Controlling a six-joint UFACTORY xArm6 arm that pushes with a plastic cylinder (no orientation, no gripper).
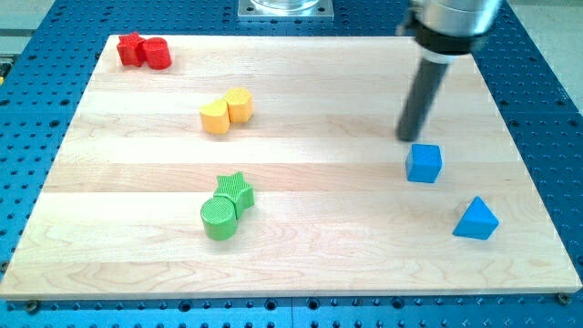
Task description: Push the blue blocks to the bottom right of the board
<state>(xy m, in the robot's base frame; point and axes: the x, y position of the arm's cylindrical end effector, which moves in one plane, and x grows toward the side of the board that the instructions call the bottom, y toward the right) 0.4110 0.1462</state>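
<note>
We are scanning from the view's left, and up in the top-left corner of the board two red blocks are sitting pressed together: a red star and a red block whose shape we are finding hard to call. Moving right, a yellow pair is touching too, a rounded yellow block with a second yellow one just behind it; their outlines are blurring into each other. Below them a green cylinder is sitting against a green star, the star lying toward the view's top.

Now over to the right half. Our rod is coming down from a silver collar that the top edge is cutting off, so we are seeing nothing of the arm above it. My tip is resting on the board just above and slightly left of the blue cube; whether it is touching the cube we are unable to tell. There are no jaws here, just a bare rod, so nothing is being gripped.

Farther right and lower, the blue triangle is lying apart from the cube, near the board's bottom-right area but short of the corner.
</note>
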